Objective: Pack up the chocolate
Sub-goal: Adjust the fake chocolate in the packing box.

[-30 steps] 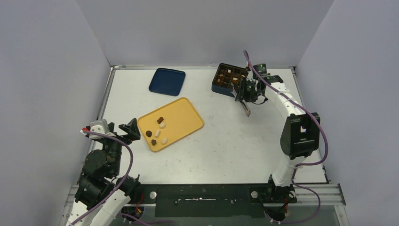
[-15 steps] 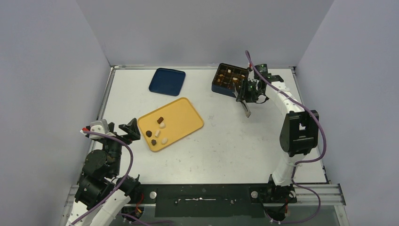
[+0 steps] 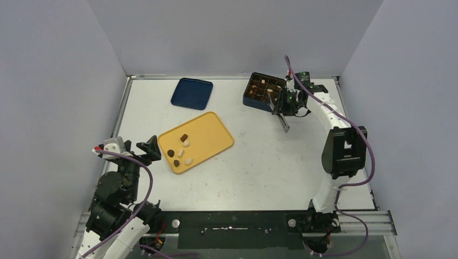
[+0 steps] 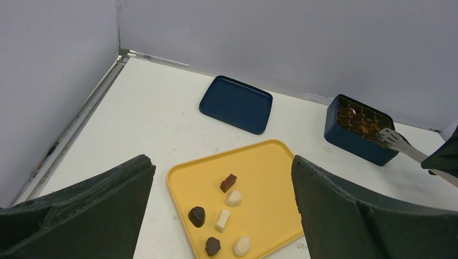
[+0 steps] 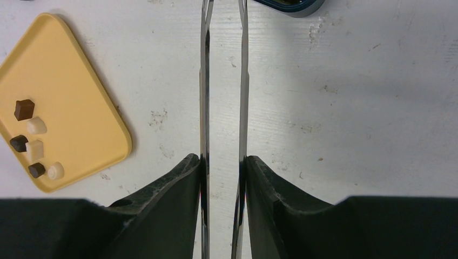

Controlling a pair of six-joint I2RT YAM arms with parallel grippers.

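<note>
We see six chocolates point(image 4: 222, 220) lying loose on a smooth yellow tray point(image 4: 270, 178) with rounded corners and a low raised rim, left of the middle of the scuffed white table point(image 3: 259, 167). Three are white and three brown: a squared brown block, a white dome just beside it, a dark heart-like lump, a white bar, a dark nugget and a ridged white shell. The white bar is the clearest oblong. Its long axis runs from near to far in the left wrist view, leaning a little right, and the brown block beyond it leans much the same way.

More chocolates, brown and caramel, sit in the gridded cells of a deep dark blue box point(image 4: 351, 141) at the far right of the table. They are too small for us to count or make out their shapes. A shallow lid point(image 4: 236, 104) of the same blue lies flat beyond the tray, well apart from the box.

The left gripper point(image 4: 220, 162) stands wide apart, its matte black fingers framing the tray from the near side. The right gripper point(image 5: 222, 159) is clamped on thin, shiny metal tongs point(image 5: 205, 81), pressing on the two flat blades, which have a narrow gap between them. The tongs run straight away from the wrist camera toward a corner of the box. Their far ends are cut off at the top edge of that view, so we cannot tell whether anything sits between them.
</note>
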